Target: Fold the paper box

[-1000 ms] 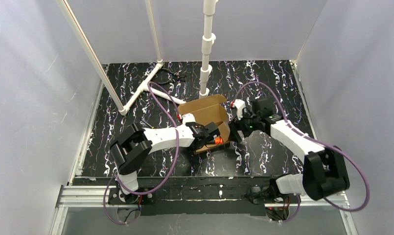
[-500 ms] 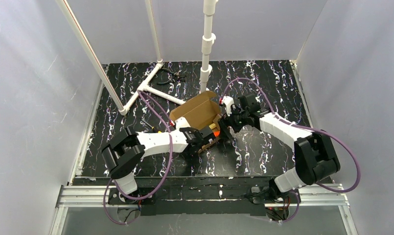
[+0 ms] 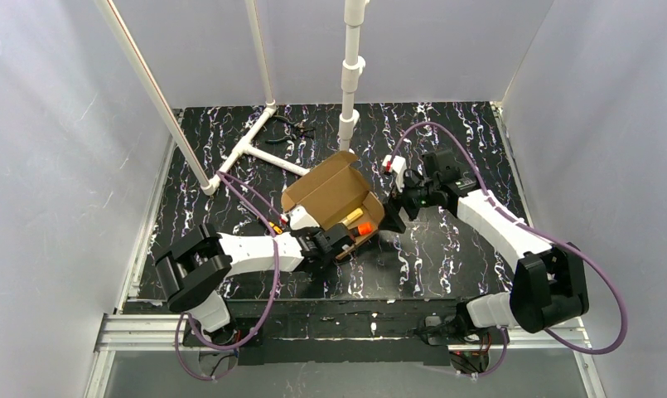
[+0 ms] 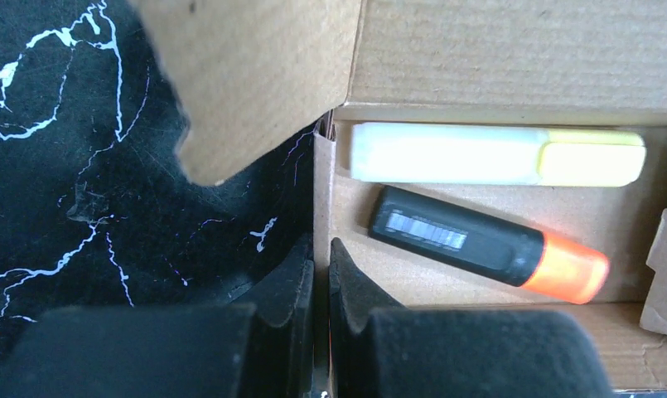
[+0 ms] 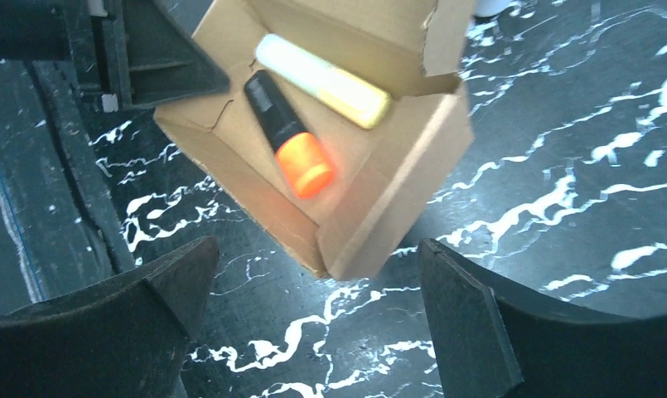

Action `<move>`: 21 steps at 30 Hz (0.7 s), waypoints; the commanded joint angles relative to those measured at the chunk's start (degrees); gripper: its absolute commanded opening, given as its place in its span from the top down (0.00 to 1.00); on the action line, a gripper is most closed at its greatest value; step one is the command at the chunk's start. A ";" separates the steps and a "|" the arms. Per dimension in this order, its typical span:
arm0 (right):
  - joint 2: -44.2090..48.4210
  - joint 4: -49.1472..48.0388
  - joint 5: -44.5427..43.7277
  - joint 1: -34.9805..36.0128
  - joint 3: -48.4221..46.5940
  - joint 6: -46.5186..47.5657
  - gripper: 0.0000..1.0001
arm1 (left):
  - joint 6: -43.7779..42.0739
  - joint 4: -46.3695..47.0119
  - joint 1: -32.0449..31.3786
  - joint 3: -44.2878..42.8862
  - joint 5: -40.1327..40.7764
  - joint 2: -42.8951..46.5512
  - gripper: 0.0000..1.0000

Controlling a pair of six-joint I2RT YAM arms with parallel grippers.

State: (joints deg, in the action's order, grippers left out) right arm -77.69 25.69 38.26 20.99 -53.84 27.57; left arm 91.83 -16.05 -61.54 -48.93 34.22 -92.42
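Pinching paper box (image 3: 326,189) wall, left hand (image 4: 321,253) kept in place, right hand (image 5: 315,246) spread, withdrawn.

White arms (image 3: 248,250), black joints (image 3: 187,267), purple cables (image 3: 429,124)

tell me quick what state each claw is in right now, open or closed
Left claw: closed, pinching a side wall of the paper box.
Right claw: open, holding nothing, its fingers spread wide near a corner of the paper box.
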 commanded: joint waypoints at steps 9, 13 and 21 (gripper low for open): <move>-2.90 -5.87 -24.93 7.25 -5.75 -7.22 0.10 | 0.04 -8.55 -1.13 -4.75 -2.04 -4.11 1.00; -5.79 -8.97 -30.64 8.24 -3.61 -7.15 0.16 | 0.29 -11.07 -1.13 -5.54 -1.87 -3.77 1.00; -6.29 -16.18 -34.07 10.07 3.92 -7.42 0.30 | 0.13 -15.37 -1.43 -8.15 -0.97 -3.77 1.00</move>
State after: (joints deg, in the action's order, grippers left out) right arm -83.99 15.42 7.42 30.06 -51.94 20.91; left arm 92.01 -24.88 -62.46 -55.44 32.73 -95.48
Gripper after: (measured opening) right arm 0.742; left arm 0.040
